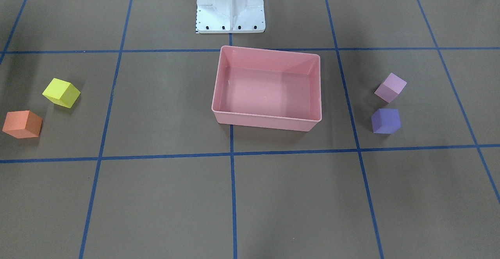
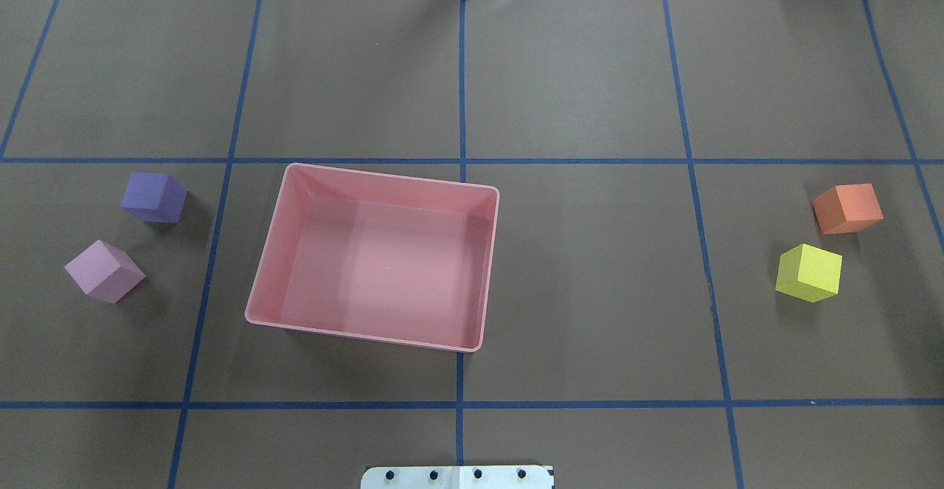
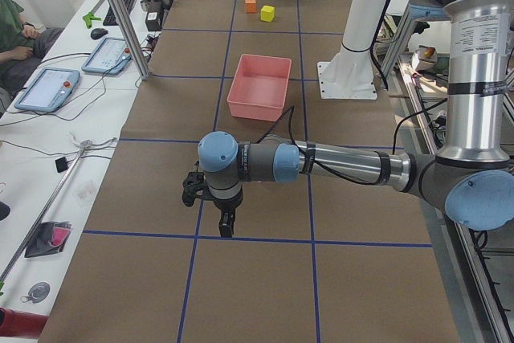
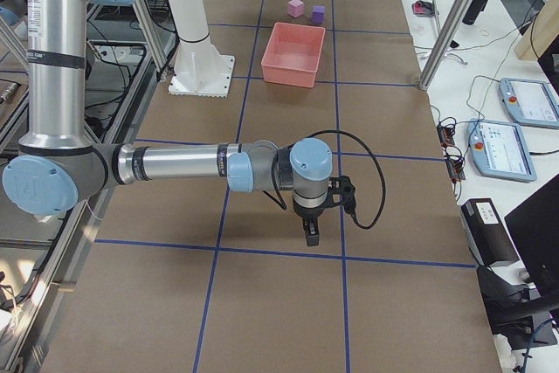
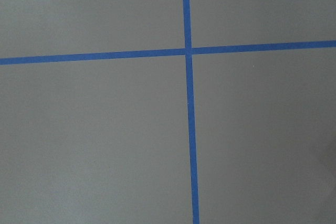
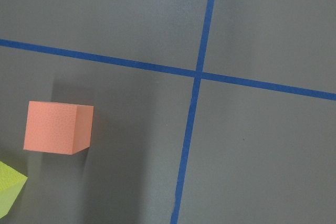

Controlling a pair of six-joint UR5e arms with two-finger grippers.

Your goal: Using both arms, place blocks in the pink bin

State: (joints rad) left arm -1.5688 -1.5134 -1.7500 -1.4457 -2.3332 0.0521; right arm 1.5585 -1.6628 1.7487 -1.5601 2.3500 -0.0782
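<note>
**Figure: Starting layout, no block yet binned**

Four cubes lie on the table (image 2: 590,290), two to each side of the target. The purple block (image 2: 153,197) and the pink-lilac block (image 2: 105,271) sit near each other on the robot's left, close to the pink bin (image 1: 265,121). The orange block (image 2: 848,209) and the yellow block (image 2: 809,273) sit on its right, well apart from the bin. The bin holds nothing (its floor shows bare in both fixed views), so all four placements remain to be done.

The left arm (image 3: 345,165) reaches out over the table's left end, its left end effector (image 3: 227,226) pointing down above the table and touching no block. The right arm (image 4: 175,163) mirrors it at the other end, its right end effector (image 4: 312,231) likewise hanging free.

Each end effector appears only in a side view, so whether its fingers are apart or together cannot be told. The right wrist camera already frames the orange block, which is probably the first pick on that side.
</note>
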